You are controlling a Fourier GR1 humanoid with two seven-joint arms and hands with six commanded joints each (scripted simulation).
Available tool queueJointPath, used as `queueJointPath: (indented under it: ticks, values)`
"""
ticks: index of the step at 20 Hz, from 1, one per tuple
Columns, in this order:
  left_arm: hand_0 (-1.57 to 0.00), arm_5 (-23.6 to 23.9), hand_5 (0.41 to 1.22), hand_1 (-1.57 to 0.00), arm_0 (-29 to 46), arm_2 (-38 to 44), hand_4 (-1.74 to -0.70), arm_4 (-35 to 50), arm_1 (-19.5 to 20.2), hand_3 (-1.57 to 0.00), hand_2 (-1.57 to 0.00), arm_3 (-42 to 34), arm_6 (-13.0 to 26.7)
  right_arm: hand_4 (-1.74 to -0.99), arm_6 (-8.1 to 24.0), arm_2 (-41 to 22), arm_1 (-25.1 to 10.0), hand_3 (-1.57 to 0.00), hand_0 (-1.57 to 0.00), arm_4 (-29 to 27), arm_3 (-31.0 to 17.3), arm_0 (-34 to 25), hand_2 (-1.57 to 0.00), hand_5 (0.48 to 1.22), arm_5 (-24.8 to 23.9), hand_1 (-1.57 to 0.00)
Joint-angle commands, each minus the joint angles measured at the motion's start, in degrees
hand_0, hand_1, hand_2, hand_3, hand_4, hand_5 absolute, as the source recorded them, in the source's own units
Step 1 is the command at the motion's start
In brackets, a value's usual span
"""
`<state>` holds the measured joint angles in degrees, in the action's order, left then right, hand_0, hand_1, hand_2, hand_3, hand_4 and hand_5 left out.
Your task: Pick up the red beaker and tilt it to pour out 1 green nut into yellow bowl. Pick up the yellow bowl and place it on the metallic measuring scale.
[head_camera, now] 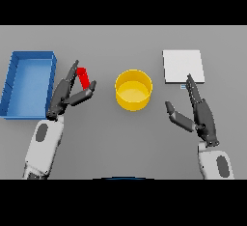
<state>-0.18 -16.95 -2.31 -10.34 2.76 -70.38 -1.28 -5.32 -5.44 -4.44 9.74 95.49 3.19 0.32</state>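
Note:
The red beaker (84,77) leans with its top toward the upper left, between the open fingers and thumb of my left hand (66,93), just right of the blue tray. The yellow bowl (133,90) stands at the table's middle, a short gap right of the beaker, and its inside looks plain yellow. No green nut shows in the head view. The metallic measuring scale (183,65) is a pale square plate at the back right. My right hand (201,114) is open below the scale's front edge, its fingertips nearly reaching it, with nothing in it.
A blue tray (14,82) with raised walls lies at the far left, touching distance from my left forearm. Grey table (120,138) stretches between both arms in front of the bowl.

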Motion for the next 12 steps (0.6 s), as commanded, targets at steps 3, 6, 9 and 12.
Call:
queueJointPath:
  ticks: [3,6,9,12]
  values:
    - [0.00,1.03,0.663,0.00,-3.67,0.53,-1.20,-0.93,-0.25,0.00,0.00,4.29,0.98,-1.231,0.00,0.62,-0.57,0.00,0.00,-0.46,0.85,0.04,0.00,0.633,-0.05,0.00]
    - [0.00,2.24,0.671,0.00,-6.54,1.24,-1.20,-1.58,-0.62,0.00,0.00,8.42,0.25,-1.238,-0.50,0.48,-0.51,0.00,0.00,-0.44,0.69,0.27,0.00,0.638,0.11,0.00]
    - [0.00,2.56,0.687,0.00,-9.40,2.63,-1.23,-0.72,-1.24,0.00,0.00,12.36,-2.43,-1.242,-0.17,0.40,-0.38,0.00,0.00,0.04,0.71,0.22,0.00,0.642,-0.30,0.00]
    - [0.00,2.71,0.708,0.00,-10.33,4.78,-1.29,1.28,-2.32,0.00,0.00,15.93,-7.81,-1.246,0.23,0.67,-0.49,0.00,0.00,-0.56,0.85,0.45,0.00,0.645,-0.03,0.00]
